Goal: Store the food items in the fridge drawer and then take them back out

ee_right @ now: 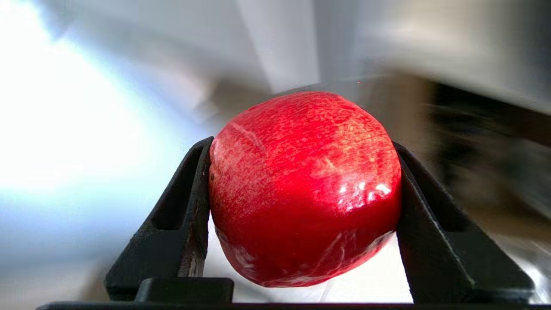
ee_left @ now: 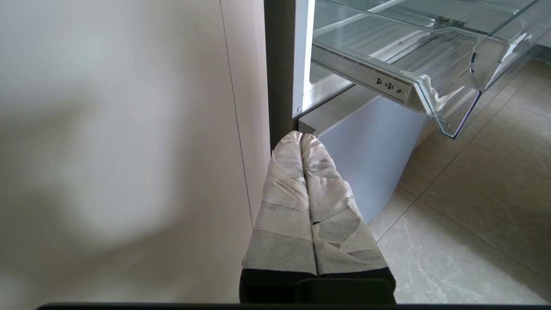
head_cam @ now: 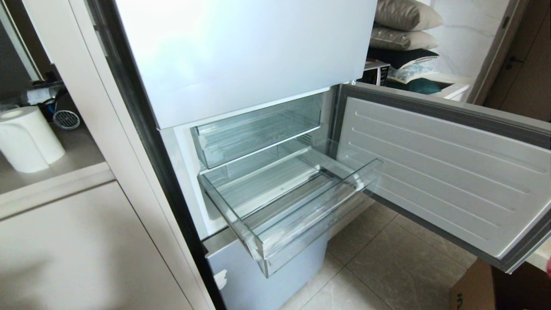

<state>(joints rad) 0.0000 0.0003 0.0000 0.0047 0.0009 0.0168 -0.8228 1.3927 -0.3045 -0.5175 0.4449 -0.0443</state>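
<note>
- We're facing the fridge [head_cam: 241, 51] with its middle door [head_cam: 447, 172] swung wide to our right, the ribbed inner face toward us.
- The fridge drawer [head_cam: 301, 224] is pulled out, its thick clear front lip hanging over the tiled floor [head_cam: 387, 267]; we see nothing lying in it.
- Above it sits the shallower clear drawer [head_cam: 258, 129], pushed in.
- Our right gripper [ee_right: 303, 215] is clamped on a glossy red fruit [ee_right: 305, 185], one black finger pressed to each side. The background behind it is smeared, so we can't place it against the fridge, and neither arm shows from the head.
- Our left gripper [ee_left: 301, 135] hangs low beside the fridge's black side edge, its taped fingers [ee_left: 284, 193] pressed together on nothing, below the drawer's corner.
- A white paper roll [head_cam: 26, 137] stands on the counter off to our left.
</note>
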